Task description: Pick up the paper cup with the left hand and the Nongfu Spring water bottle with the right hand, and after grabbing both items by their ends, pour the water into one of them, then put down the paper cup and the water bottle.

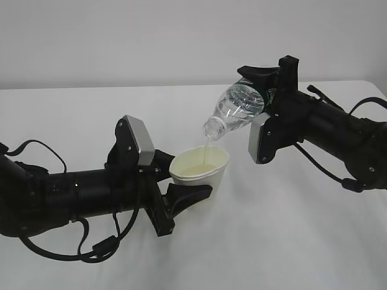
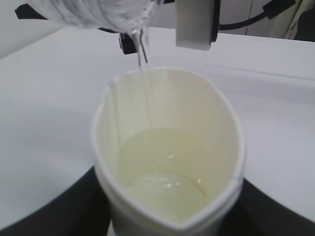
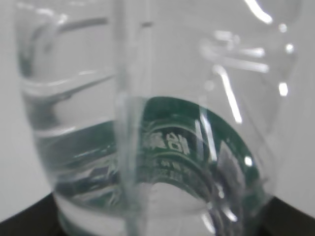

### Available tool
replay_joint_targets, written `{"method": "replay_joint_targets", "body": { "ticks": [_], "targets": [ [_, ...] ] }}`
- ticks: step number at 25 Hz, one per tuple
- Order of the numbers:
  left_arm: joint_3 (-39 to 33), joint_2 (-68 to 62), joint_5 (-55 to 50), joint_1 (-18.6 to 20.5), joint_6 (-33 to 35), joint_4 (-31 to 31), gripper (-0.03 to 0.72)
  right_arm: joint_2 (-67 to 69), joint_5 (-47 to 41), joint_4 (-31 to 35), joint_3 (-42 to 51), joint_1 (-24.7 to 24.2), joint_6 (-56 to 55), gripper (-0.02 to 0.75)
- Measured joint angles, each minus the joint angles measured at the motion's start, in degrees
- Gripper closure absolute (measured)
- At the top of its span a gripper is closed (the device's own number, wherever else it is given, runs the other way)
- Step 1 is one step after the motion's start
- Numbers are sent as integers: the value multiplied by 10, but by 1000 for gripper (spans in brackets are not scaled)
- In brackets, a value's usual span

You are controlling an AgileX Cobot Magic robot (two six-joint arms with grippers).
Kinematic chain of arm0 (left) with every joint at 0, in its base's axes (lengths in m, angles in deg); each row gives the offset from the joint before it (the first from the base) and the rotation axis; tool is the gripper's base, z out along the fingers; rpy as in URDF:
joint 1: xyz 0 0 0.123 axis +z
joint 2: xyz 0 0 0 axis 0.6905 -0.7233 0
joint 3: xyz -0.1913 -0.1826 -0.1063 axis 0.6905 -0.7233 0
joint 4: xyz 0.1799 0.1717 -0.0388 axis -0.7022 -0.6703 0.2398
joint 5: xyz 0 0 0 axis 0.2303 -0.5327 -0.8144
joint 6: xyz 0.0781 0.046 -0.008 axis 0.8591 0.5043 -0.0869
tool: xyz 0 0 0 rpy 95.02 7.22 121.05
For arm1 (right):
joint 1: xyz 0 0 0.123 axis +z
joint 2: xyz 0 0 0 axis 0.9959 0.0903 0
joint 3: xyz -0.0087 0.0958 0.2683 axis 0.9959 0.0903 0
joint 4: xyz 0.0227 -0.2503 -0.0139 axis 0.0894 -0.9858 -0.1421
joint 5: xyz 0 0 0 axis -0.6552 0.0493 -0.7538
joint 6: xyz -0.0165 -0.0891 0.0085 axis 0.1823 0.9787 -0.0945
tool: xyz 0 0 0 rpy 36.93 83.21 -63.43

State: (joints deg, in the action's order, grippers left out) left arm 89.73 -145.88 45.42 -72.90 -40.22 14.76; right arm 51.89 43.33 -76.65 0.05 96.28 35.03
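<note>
My left gripper (image 1: 181, 179) is shut on the white paper cup (image 1: 203, 170) and holds it just above the table, squeezed into an oval. In the left wrist view the cup (image 2: 167, 123) has water (image 2: 162, 169) pooled in its cream bottom, with dark fingers (image 2: 56, 216) on either side. My right gripper (image 1: 266, 96) is shut on the base end of the Nongfu Spring water bottle (image 1: 239, 107). The bottle is tilted mouth-down over the cup. A thin stream of water (image 1: 207, 147) falls from its neck into the cup. The right wrist view is filled by the bottle (image 3: 157, 98) and its green label (image 3: 172, 142).
The white table (image 1: 290, 235) runs under both arms, with a pale wall behind. The right arm's grey block (image 2: 195, 24) hangs just beyond the cup in the left wrist view. Black cables (image 1: 42, 151) loop beside the left arm.
</note>
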Motion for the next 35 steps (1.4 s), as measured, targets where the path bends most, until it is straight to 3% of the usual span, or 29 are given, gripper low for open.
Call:
{"method": "replay_joint_targets", "body": {
  "ticks": [35],
  "targets": [
    [0, 0, -1, 0, 0, 0, 276, -3, 0, 0, 0, 0, 3, 281]
  ]
}}
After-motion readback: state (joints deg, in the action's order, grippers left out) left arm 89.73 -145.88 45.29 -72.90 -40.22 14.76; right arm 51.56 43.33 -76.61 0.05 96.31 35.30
